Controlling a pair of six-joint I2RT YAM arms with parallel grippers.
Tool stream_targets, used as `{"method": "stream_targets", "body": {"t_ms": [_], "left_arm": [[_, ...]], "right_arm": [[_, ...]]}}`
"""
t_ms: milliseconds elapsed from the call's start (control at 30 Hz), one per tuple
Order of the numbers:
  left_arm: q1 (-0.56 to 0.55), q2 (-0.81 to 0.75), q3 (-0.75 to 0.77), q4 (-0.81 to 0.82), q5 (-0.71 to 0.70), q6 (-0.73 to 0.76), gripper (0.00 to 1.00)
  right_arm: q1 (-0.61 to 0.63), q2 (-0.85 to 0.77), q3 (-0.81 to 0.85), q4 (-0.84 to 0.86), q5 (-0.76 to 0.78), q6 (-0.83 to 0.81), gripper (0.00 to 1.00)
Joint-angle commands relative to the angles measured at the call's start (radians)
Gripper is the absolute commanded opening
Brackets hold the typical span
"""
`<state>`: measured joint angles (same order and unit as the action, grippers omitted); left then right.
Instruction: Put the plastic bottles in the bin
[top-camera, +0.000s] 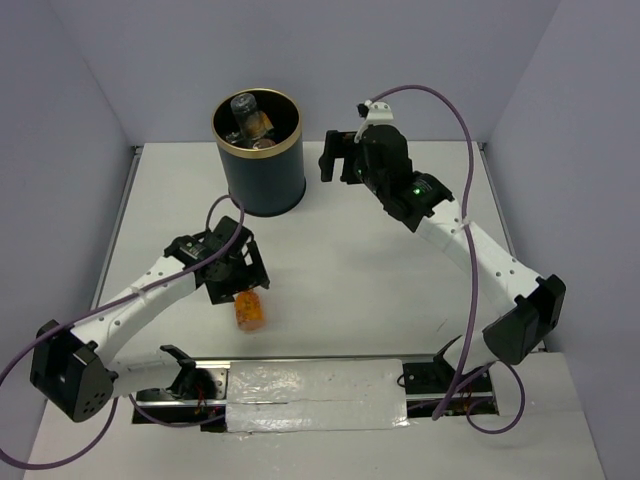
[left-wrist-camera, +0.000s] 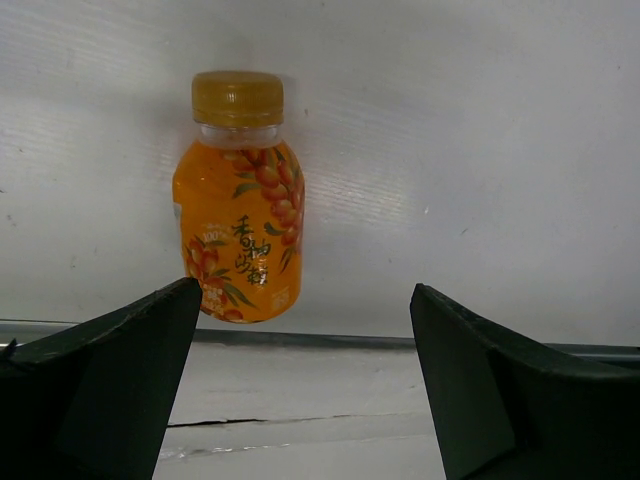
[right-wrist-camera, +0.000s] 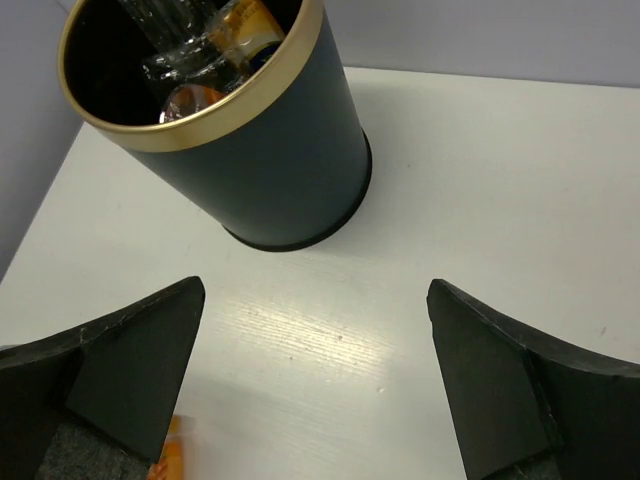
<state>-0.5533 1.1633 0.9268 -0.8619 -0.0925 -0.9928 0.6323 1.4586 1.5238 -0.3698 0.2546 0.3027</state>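
Orange bottle (left-wrist-camera: 240, 200) lies flat on desk (top-camera: 380, 270) nr its near edge, left of centre, just ahead of L gripper (left-wrist-camera: 305, 295). Its long axis points away from it, cap far, body offset toward one finger. L jaws gape wide, empty; R gripper (right-wrist-camera: 316, 288) likewise, by bin (top-camera: 260, 190) far-left, so L arm's nearer. Bottle: amber cap, orange fruit-print label.

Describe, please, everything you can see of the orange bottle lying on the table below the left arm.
The bottle is small and made of clear plastic. It is wrapped in an orange label and has a yellow-orange screw cap. Its printed wrap shows orange berries, green leaves and dark characters. It looks intact, with the cap on. It lies on its side on the white table, near the front edge. The left gripper hangs open above it without touching, so only the table touches it.
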Motion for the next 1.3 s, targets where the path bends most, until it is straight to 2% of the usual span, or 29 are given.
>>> {"method": "stream_targets", "body": {"t_ms": [0, 267, 800, 933, 1067, 1133, 1267], "left_arm": [[-0.03, 0.006, -0.017, 0.012, -0.035, -0.096, 0.99], [-0.037, 0.021, -0.071, 0.008, -0.101, -0.129, 0.99], [-0.042, 0.157, -0.171, 0.147, -0.11, -0.099, 0.98], [-0.042, 0.167, -0.181, 0.165, -0.104, -0.09, 0.9], [-0.043, 0.144, -0.184, 0.172, -0.089, -0.09, 0.76], [-0.045, 0.13, -0.181, 0.159, -0.085, -0.096, 0.69], [-0.046, 0.055, -0.12, 0.091, -0.121, -0.093, 0.61]], "right_arm": [[0.003, -0.066, -0.01, 0.032, 0.006, 0.021, 1.0], [0.004, -0.095, -0.068, 0.031, -0.011, 0.038, 1.0], [0.003, -0.098, -0.117, 0.031, -0.038, 0.069, 1.0], [0.003, -0.099, -0.116, 0.026, -0.032, 0.07, 1.0], [0.004, -0.104, -0.114, 0.026, -0.026, 0.069, 1.0], [0.003, -0.104, -0.113, 0.025, -0.026, 0.072, 1.0], [0.003, -0.109, -0.106, 0.02, -0.022, 0.072, 1.0]]}}
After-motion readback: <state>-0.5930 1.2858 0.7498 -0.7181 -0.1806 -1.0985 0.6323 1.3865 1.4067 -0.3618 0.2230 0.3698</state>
